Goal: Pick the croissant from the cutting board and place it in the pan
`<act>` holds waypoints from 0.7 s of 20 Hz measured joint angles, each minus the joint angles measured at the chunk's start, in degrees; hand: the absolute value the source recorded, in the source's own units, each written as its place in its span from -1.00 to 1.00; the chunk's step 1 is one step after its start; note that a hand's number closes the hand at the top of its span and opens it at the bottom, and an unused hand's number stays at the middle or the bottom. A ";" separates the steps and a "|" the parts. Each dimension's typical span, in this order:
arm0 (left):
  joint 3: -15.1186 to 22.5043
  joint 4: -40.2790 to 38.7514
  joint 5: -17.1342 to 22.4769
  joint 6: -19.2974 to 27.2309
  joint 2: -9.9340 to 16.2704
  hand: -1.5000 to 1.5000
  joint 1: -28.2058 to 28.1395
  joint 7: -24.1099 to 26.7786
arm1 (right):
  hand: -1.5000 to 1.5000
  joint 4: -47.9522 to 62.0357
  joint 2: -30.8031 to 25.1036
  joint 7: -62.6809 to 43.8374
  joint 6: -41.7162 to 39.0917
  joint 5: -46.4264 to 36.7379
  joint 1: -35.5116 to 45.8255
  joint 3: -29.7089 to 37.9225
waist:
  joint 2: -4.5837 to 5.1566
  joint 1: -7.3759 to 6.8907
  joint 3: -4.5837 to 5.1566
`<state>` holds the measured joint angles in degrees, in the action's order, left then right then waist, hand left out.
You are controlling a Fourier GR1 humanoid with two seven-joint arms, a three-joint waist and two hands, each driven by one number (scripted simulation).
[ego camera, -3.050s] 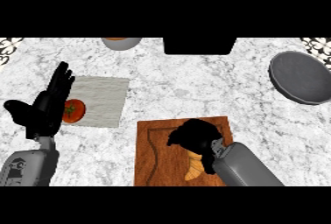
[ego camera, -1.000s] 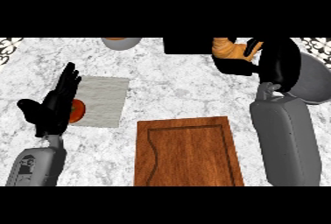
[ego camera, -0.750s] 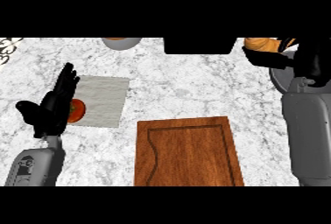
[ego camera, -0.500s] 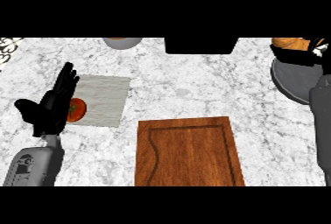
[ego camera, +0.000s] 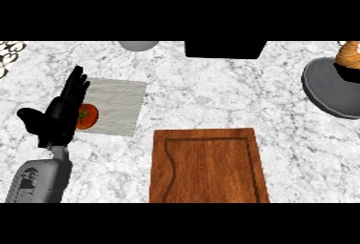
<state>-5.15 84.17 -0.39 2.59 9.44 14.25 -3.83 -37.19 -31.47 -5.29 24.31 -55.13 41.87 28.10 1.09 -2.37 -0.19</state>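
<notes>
White-grey marble tabletop (ego camera: pixel 211 90); wooden cutting board (ego camera: pixel 208 167) lies bare at lower centre. Grey pan (ego camera: pixel 330 88) sits at right edge. Croissant (ego camera: pixel 348 53) is over the pan's far rim, with a black bit of the right hand (ego camera: pixel 349 72) just beneath it (fingers cut off by the edge, cannot tell grip). Left hand (ego camera: pixel 60 114) rests at left, fingers straight and spread, holding nothing, beside a tomato (ego camera: pixel 85 116) on a grey cloth (ego camera: pixel 116 106).

Left hand resting open; right hand barely in view.

The left hand (ego camera: pixel 60 119) stands at the view's left on its grey forearm, fingers straight and pointing up, thumb spread out to the left. Of the right hand (ego camera: pixel 349 71) only a dark sliver shows at the right edge, its fingers hidden.
</notes>
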 measured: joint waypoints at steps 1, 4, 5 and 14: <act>0.32 0.14 -0.26 0.19 -0.22 0.00 0.20 -0.14 | 1.00 2.50 -0.73 1.32 1.26 0.14 0.45 0.61 | 0.11 -0.25 -0.04; 0.62 0.11 -0.53 0.38 -0.40 0.00 1.11 -0.57 | 1.00 8.74 -3.16 4.76 3.44 1.07 1.68 2.56 | 0.38 -0.77 -0.12; 0.51 0.14 -0.23 0.04 -0.18 0.00 1.73 -0.90 | 1.00 10.40 -3.67 5.72 3.84 1.26 1.98 2.96 | 0.53 -1.04 -0.14; 0.77 -0.05 -0.30 -0.07 -0.34 0.00 2.38 -1.27 | -1.00 21.43 -4.74 12.18 -7.46 10.53 4.10 10.53 | 0.86 -1.69 -0.33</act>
<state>-4.37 84.12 -0.68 2.51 9.09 16.63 -5.10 -15.76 -36.22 6.89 16.85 -44.60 45.96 38.63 1.95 -4.06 -0.52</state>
